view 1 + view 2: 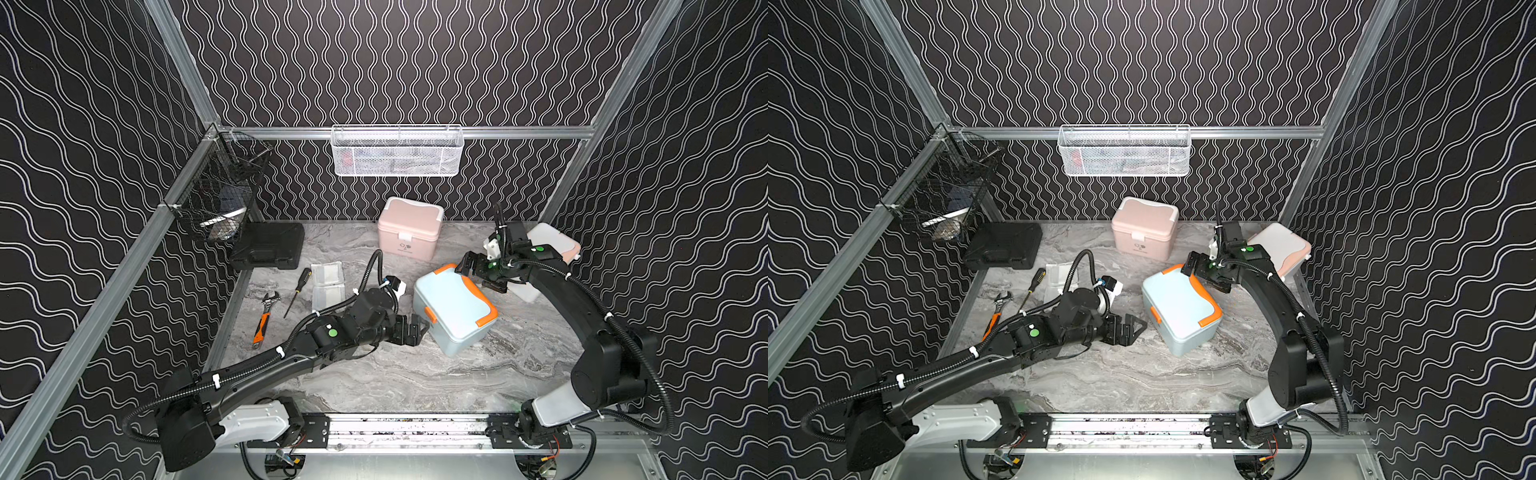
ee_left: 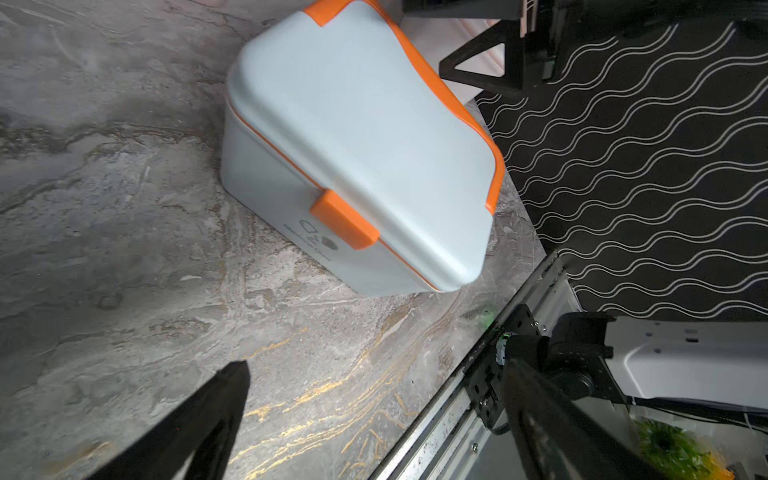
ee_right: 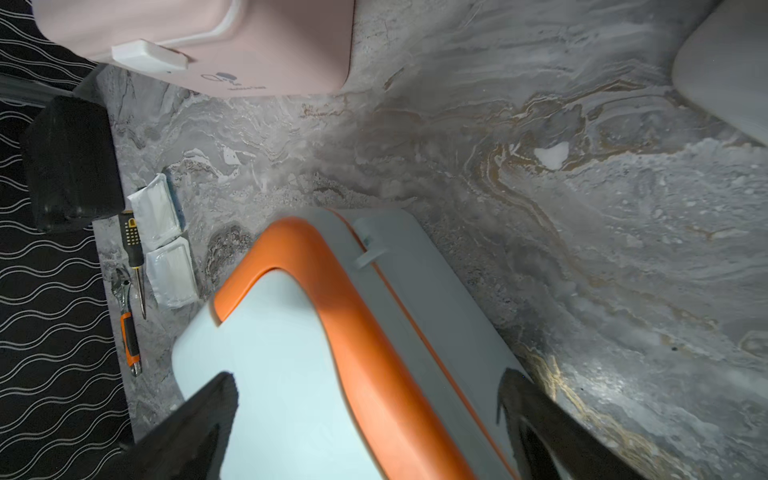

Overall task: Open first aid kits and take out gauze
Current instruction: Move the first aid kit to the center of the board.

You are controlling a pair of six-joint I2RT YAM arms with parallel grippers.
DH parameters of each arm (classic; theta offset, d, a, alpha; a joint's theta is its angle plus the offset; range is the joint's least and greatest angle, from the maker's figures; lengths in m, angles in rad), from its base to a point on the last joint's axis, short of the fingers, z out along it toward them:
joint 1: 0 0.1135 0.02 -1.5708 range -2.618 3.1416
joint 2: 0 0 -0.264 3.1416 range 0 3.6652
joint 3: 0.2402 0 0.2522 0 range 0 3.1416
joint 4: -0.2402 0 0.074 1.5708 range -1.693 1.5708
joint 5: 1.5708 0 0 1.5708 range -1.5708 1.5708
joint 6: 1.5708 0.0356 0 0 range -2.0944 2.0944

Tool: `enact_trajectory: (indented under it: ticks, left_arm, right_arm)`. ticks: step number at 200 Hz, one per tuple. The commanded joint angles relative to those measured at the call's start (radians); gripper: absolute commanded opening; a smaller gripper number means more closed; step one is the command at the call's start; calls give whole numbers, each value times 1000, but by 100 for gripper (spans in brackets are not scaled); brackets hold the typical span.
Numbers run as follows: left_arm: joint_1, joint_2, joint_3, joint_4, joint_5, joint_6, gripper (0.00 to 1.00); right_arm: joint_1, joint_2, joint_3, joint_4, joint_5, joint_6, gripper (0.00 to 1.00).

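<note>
The left gripper [image 1: 419, 331], wide open and empty, is at eight o'clock of the blue box [image 1: 455, 309]. The right gripper [image 1: 478, 275] is likewise open and empty, at one o'clock.

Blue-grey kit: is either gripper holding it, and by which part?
Nothing is held. The left gripper is open beside the blue-grey kit; the right gripper is open over its orange handle.

No legible text. Blue kit [image 2: 361, 145] and pink kit [image 3: 249, 50] each bear a small front print, too blurred to read.
</note>
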Motion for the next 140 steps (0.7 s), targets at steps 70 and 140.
enact_trajectory:
  ticks: [70,140]
  left_arm:
    - [135,121,-5,174,210,-52,99]
    - [228,-1,-120,158,243,-60,99]
  right_arm:
    - [9,180,111,-4,-18,-36,100]
    - [143,11,-104,-5,7,-13,100]
